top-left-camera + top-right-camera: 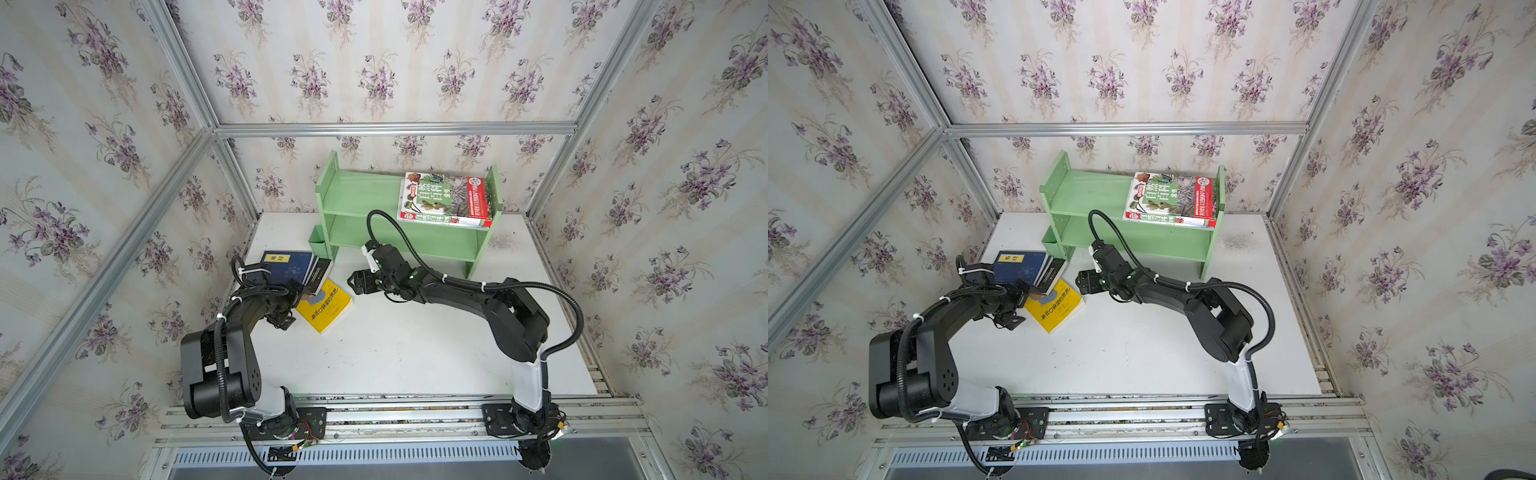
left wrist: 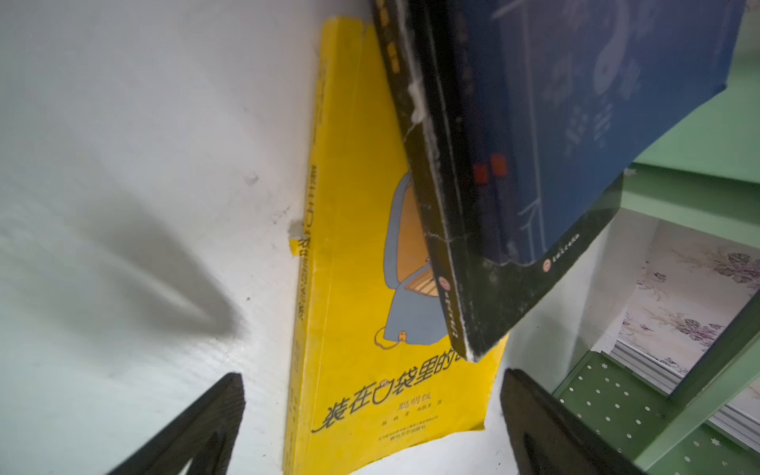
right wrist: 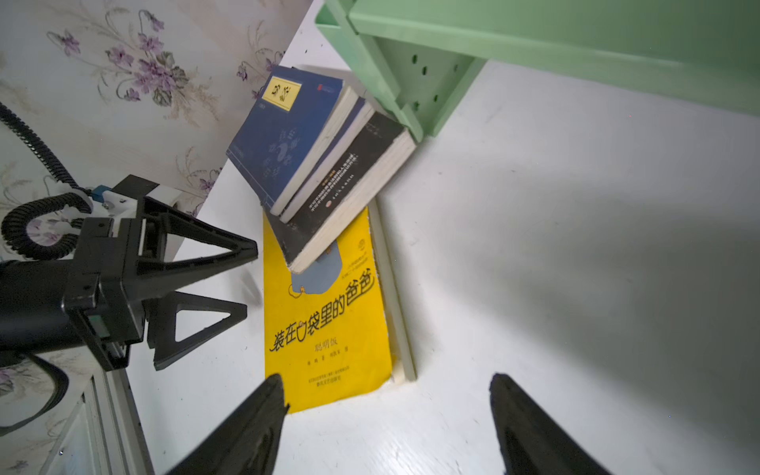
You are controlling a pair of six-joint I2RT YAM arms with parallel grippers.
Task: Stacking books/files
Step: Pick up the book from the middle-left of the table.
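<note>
A yellow book [image 1: 325,305] [image 1: 1054,305] [image 3: 329,320] lies flat on the white table [image 1: 395,353]. Across its far end rests a black book [image 3: 353,185] [image 2: 452,205], and a navy book with a yellow label [image 1: 286,266] [image 3: 283,135] tops that pile. A green-and-red nature book [image 1: 446,199] [image 1: 1173,199] lies on the green shelf's top. My left gripper [image 1: 293,305] [image 2: 372,376] [image 3: 250,277] is open, tips just short of the yellow book's left edge. My right gripper [image 1: 356,283] [image 3: 385,377] is open and empty over bare table by that book's right corner.
The green two-tier shelf [image 1: 365,195] stands at the back of the table, with a small green bin [image 1: 318,243] on its left end close to the book pile. Papered walls with metal posts close in on three sides. A metal rail [image 1: 395,409] runs along the front.
</note>
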